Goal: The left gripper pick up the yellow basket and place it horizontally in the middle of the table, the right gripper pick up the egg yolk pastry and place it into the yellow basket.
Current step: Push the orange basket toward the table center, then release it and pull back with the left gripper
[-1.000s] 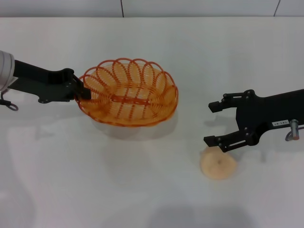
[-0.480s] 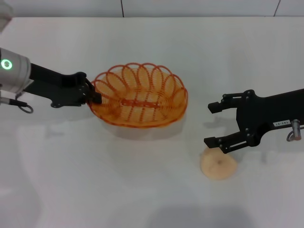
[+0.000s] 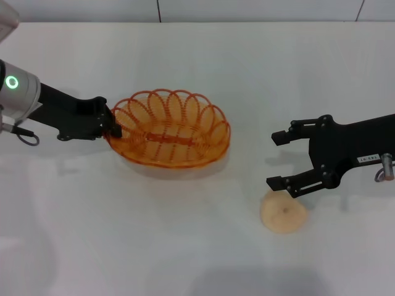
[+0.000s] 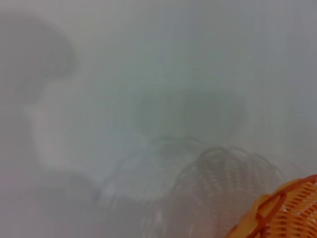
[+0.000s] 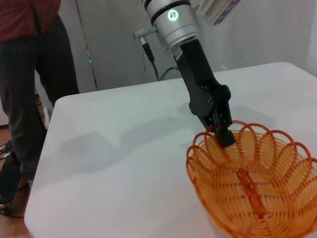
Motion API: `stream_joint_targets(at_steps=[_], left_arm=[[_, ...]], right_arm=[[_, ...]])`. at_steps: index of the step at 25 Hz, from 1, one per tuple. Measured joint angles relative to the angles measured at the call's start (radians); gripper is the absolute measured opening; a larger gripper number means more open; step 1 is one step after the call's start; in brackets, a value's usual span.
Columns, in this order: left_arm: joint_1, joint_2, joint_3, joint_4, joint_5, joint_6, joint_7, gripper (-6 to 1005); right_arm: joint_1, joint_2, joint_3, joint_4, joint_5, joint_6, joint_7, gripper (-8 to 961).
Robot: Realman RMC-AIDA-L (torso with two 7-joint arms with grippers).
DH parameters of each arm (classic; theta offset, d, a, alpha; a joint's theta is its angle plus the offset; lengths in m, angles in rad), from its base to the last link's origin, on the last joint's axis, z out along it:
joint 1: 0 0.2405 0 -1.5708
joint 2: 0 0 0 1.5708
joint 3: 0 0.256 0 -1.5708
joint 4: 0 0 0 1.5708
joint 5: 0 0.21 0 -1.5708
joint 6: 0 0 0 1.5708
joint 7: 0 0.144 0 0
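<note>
A person in dark trousers and a reddish top (image 5: pixel 29 74) stands beyond the far corner of the table (image 3: pixel 197 55), well clear of both arms, and nothing lies between the basket and the pastry but bare white tabletop. The orange basket (image 3: pixel 170 128) sits left of centre, opening upward, its long axis running across the head view; whether its base rests on the table or hangs just above it cannot be told. The left gripper (image 3: pixel 113 127) reaches in from the left edge and its jaws are closed tight over the scalloped rim at the basket's left end, one finger inside the rim and one outside, as the right wrist view shows (image 5: pixel 225 136). In the left wrist view only a corner of the basket's orange wire appears (image 4: pixel 285 210). The egg yolk pastry (image 3: pixel 283 213) lies on the table at the lower right, well apart from the basket. The right gripper (image 3: pixel 281 160) hovers beside it with jaws spread wide and nothing between them; its nearer finger's tip overlaps the pastry's upper edge in the head view, though contact cannot be told.
</note>
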Motion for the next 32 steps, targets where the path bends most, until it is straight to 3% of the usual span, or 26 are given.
stream_joint_targets(at_steps=[9, 32], left_arm=[[-0.014, -0.006, 0.049, -0.003, 0.018, -0.034, -0.021, 127], [-0.042, -0.037, 0.050, -0.053, -0.004, -0.083, -0.024, 152]], right_arm=[[0.000, 0.000, 0.001, -0.005, 0.000, -0.002, 0.000, 869], [0.001, -0.002, 0.001, -0.008, 0.000, -0.009, 0.000, 868]])
